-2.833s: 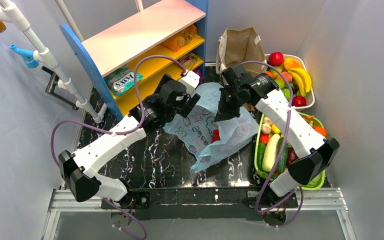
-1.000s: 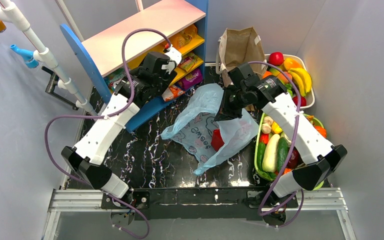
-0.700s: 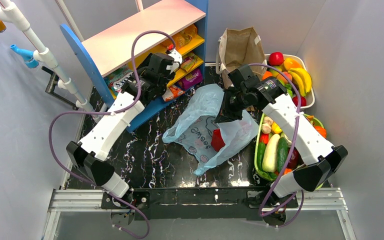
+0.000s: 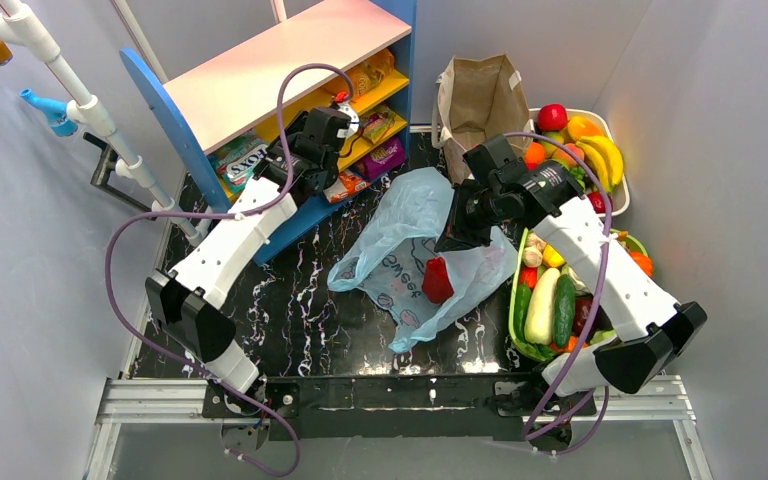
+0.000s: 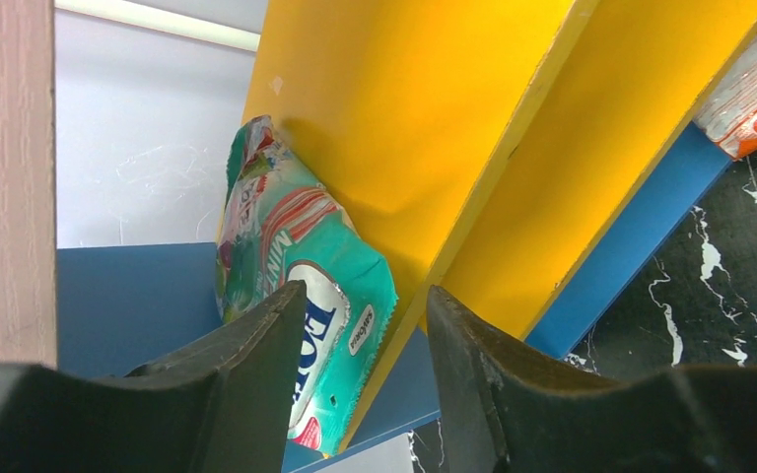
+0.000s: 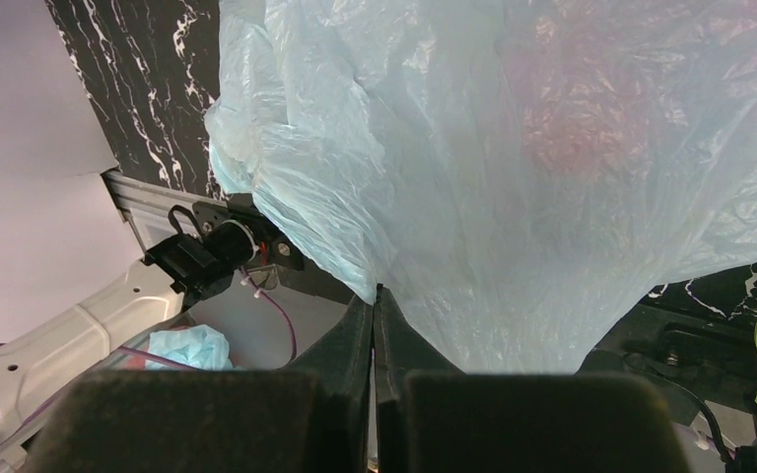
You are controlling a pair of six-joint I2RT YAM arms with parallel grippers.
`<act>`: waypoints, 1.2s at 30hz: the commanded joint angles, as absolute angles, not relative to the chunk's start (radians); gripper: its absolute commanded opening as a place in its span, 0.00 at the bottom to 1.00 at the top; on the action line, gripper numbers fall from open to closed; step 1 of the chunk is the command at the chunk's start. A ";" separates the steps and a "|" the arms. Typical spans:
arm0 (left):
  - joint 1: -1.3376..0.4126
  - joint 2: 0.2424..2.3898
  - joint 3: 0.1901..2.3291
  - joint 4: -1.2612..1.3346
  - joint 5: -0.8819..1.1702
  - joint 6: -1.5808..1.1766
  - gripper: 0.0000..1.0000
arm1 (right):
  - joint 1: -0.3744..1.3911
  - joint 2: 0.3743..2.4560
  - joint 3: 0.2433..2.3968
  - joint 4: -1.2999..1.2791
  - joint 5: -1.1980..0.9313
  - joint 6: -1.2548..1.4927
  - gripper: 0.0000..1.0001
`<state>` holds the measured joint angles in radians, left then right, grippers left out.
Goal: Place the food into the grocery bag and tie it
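Yellow shelf boards [image 5: 394,118] hemmed in the left gripper [image 5: 365,296], its jaws apart and empty in front of the teal packet [image 5: 276,227] leaning there. A brown paper bag [image 4: 480,92] stood beyond. The right gripper [image 6: 375,296] was clamped tight on the light-blue grocery bag [image 6: 473,148], which held a red packet [image 4: 437,280].

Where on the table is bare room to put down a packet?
Bare table lies between the left arm and the grocery bag, running to the near edge. Crowded: the right side, where the bag nears the vegetable basket, and the far side by the shelf and paper bag.
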<state>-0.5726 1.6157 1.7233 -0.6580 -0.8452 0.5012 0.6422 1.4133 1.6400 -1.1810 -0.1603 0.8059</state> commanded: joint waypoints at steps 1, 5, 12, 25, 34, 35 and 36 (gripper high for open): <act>-0.550 1.598 1.722 -0.648 -0.879 0.509 0.46 | 0.640 1.379 1.635 -1.186 -0.155 0.802 0.01; -0.530 1.588 1.700 -0.632 -0.879 0.521 0.44 | 0.639 1.374 1.624 -1.183 -0.156 0.802 0.01; -0.498 1.574 1.643 -0.610 -0.887 0.539 0.43 | 0.640 1.374 1.624 -1.182 -0.157 0.803 0.01; -0.440 1.533 1.536 -0.568 -0.890 0.558 0.18 | 0.640 1.381 1.638 -1.203 -0.156 0.796 0.01; -0.456 1.473 1.566 -0.663 -0.827 0.428 0.00 | 0.640 1.399 1.658 -1.219 -0.159 0.787 0.01; -0.467 1.460 1.573 -0.678 -0.818 0.411 0.00 | 0.640 1.401 1.662 -1.220 -0.159 0.786 0.01; -0.481 1.445 1.580 -0.696 -0.807 0.396 0.00 | 0.639 1.404 1.667 -1.221 -0.160 0.785 0.01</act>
<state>-0.4532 1.5343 1.5468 -0.5693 -0.8547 0.5014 0.6422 1.3999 1.6216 -1.2064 -0.1600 0.8028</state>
